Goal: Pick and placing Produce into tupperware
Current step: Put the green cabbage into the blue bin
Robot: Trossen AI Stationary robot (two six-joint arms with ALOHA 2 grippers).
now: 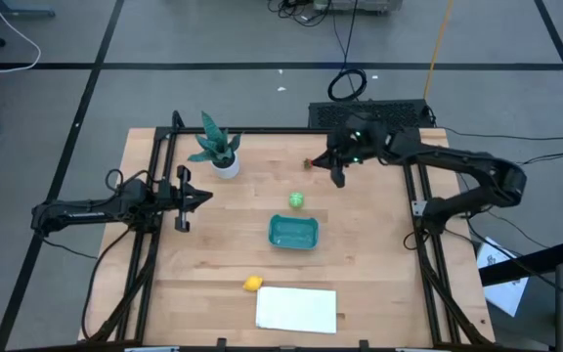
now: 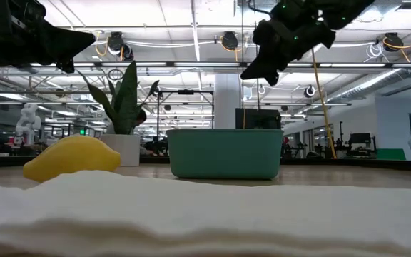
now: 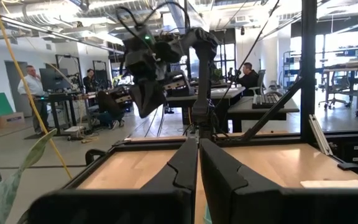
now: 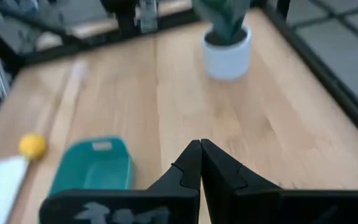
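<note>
**Right gripper hanging shut over the far table, nothing in it**

Right gripper (image 1: pixel 338 178) is hovering above the wooden table (image 1: pixel 379 264) with its fingers pressed together and nothing between them. Just beside it, a tiny dark red fruit piece (image 1: pixel 308 163) is lying on the boards. A little nearer the table's middle, the light green ball (image 1: pixel 296 200) is sitting close to the small teal rectangular plastic container (image 1: pixel 292 232), which is holding nothing. Farther off, the yellow lemon-like piece (image 1: pixel 252 284) is resting against the flat white sheet (image 1: pixel 296 309). The left gripper (image 1: pixel 186 198), also closed, is waiting across the table, past the potted green plant (image 1: pixel 219 150). Picking appears not yet begun; the next move likely calls for opening the fingers and dropping onto the red piece.
</note>
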